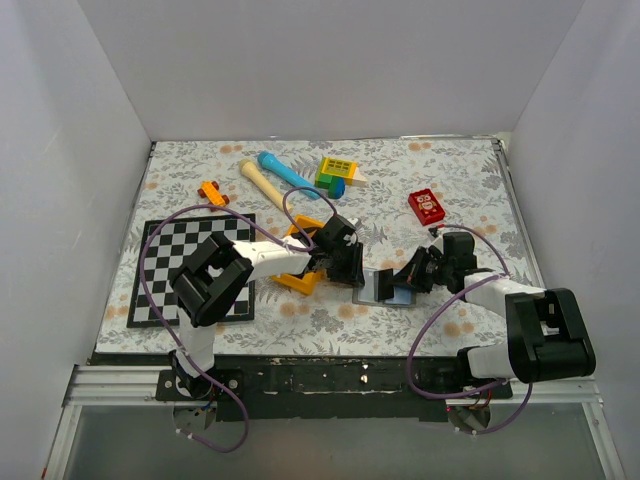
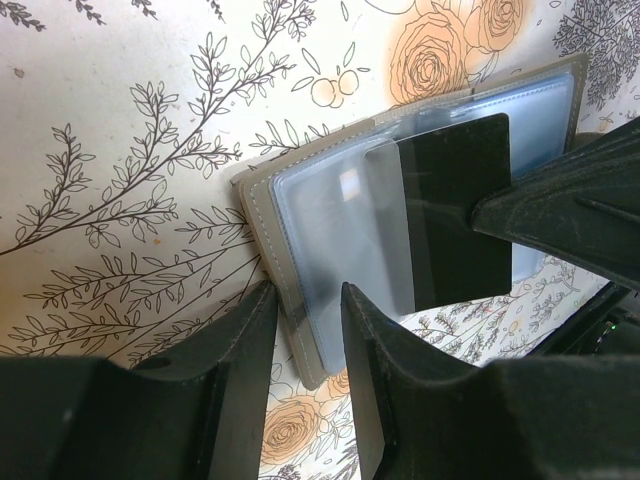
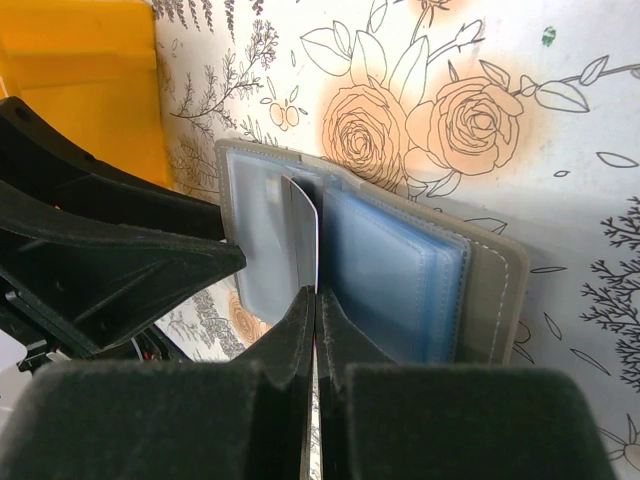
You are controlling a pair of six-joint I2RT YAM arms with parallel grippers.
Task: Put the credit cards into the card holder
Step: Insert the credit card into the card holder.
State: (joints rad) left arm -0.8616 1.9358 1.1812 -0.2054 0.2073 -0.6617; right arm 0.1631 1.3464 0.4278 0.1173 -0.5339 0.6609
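Note:
The grey card holder (image 1: 372, 290) lies open on the flowered table between my two grippers, its pale bluish pockets (image 2: 310, 220) facing up. My right gripper (image 3: 315, 297) is shut on a black credit card (image 2: 460, 210) and holds it on edge. The card's leading part sits under a translucent pocket near the holder's fold (image 3: 305, 225). My left gripper (image 2: 307, 292) stands partly open astride the holder's (image 3: 490, 290) outer edge. One finger (image 2: 375, 350) lies over the pocket and the other (image 2: 240, 350) is beside the grey cover. In the top view the left gripper (image 1: 350, 272) and right gripper (image 1: 408, 280) face each other.
An orange tray (image 1: 300, 277) lies just left of the left gripper. A red block (image 1: 427, 206) is behind the right arm. A checkerboard (image 1: 190, 270) covers the left side. A blue pin (image 1: 285, 168), a cream pin (image 1: 262, 180), coloured blocks (image 1: 338, 172) and an orange toy (image 1: 212, 192) lie at the back.

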